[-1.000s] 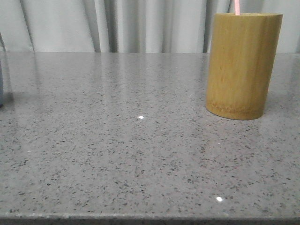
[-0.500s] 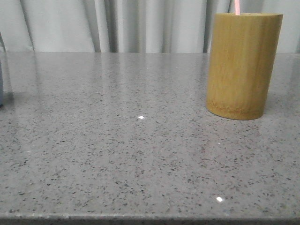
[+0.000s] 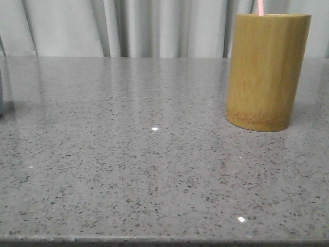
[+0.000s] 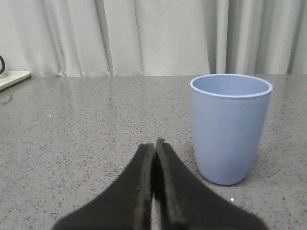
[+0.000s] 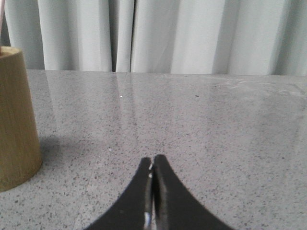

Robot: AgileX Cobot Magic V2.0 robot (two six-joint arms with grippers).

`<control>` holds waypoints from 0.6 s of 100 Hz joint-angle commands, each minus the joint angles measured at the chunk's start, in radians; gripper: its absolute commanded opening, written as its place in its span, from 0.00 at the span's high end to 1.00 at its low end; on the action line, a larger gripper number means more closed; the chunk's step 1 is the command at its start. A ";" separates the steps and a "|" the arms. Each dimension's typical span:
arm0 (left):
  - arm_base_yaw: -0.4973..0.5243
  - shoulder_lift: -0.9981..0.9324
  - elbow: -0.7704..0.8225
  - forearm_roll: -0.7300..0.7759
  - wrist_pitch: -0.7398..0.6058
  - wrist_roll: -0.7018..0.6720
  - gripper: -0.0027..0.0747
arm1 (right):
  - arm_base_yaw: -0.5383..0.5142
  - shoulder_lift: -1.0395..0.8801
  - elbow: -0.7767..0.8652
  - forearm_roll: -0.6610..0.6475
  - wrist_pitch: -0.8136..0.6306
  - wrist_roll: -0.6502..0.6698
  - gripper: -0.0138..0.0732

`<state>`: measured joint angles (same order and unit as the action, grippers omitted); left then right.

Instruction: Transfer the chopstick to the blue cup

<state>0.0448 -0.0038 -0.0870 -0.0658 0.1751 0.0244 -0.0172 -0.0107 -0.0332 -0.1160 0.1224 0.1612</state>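
Over on the left, the blue cup [image 4: 230,128] stands upright and empty on the speckled grey counter [image 3: 154,170], and the left gripper [image 4: 154,148] sits low just in front of it, jaws pressed together on nothing. In the front view barely a sliver of the cup shows at the far left edge, and against the shots from a second and half a second back that sliver looks a touch slimmer, hardly anything. Moving across, the middle of the counter is bare. Then the bamboo holder [image 3: 267,72] on the right, planted exactly where it was, with the pink chopstick [image 3: 260,6] poking out of its top, untouched. Beside it in the right wrist view, the right gripper [image 5: 153,165] hovers low, fingers closed together and empty, holder just off to its side. So nothing has really changed: the pick-up looks yet to begin, and the right arm seems best placed to open and go for that stick
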 commanded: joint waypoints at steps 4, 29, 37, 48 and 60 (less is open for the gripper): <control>0.001 0.038 -0.154 -0.012 0.055 -0.002 0.99 | -0.004 0.015 -0.140 -0.003 0.041 -0.002 0.92; 0.001 0.253 -0.383 -0.014 0.101 -0.002 0.99 | -0.004 0.196 -0.375 0.008 0.247 -0.003 0.92; 0.001 0.327 -0.453 -0.014 0.117 -0.002 0.99 | -0.004 0.265 -0.438 0.013 0.275 -0.003 0.92; 0.001 0.436 -0.535 -0.014 0.171 -0.002 0.95 | -0.004 0.358 -0.521 0.015 0.300 -0.004 0.90; 0.001 0.530 -0.596 -0.014 0.189 -0.002 0.75 | -0.004 0.439 -0.583 0.015 0.301 -0.004 0.76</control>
<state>0.0448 0.4555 -0.6158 -0.0697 0.4132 0.0244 -0.0172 0.3693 -0.5427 -0.0984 0.4872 0.1612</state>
